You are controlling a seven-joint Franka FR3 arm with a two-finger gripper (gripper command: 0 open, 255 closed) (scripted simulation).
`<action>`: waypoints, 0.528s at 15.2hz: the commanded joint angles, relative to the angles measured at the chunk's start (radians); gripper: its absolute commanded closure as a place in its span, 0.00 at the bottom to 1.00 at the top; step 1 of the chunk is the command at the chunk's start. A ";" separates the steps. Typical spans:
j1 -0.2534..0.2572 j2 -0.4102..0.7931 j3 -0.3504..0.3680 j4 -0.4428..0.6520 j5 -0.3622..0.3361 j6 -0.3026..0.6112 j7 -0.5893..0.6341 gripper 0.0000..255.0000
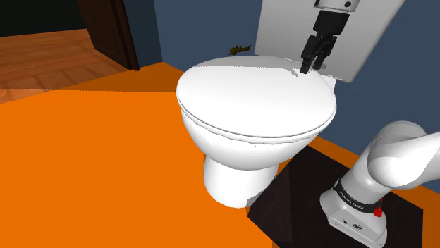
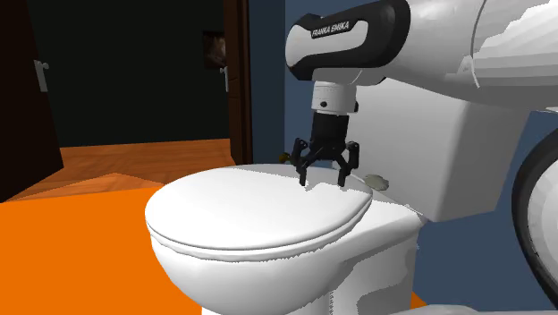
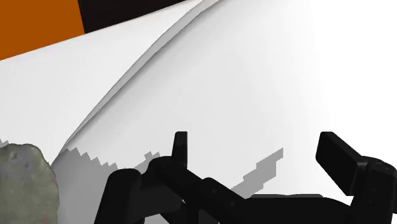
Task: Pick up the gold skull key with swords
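A small gold-brown key (image 1: 238, 49) lies on the white ledge at the back of the toilet, to the left of the tank (image 1: 282, 28) in the shoulder view. My black gripper (image 1: 311, 69) hangs just above the rear of the closed toilet lid (image 1: 254, 95), well to the right of the key in that view. Its fingers stand apart with nothing between them, as the second exterior view shows (image 2: 322, 182). In the wrist view the open gripper (image 3: 257, 153) looks down on the bare white lid (image 3: 242, 89).
A grey-green stone-like lump (image 2: 377, 180) sits on the ledge just behind the gripper and appears beside one finger in the wrist view (image 3: 25, 184). Orange floor (image 1: 84, 148) surrounds the toilet. A dark door (image 1: 109, 32) and a blue wall (image 1: 204, 28) stand behind.
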 commanded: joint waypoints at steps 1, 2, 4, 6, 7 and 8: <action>0.000 0.000 0.000 0.000 0.000 0.000 0.000 0.00; -0.010 0.032 0.020 0.020 0.015 0.016 0.055 0.00; -0.032 0.099 0.057 0.064 0.040 0.045 0.164 0.00; -0.054 0.169 0.091 0.115 0.059 0.071 0.272 0.00; -0.065 0.205 0.106 0.143 0.065 0.082 0.326 0.00; -0.076 0.241 0.120 0.172 0.070 0.093 0.379 0.00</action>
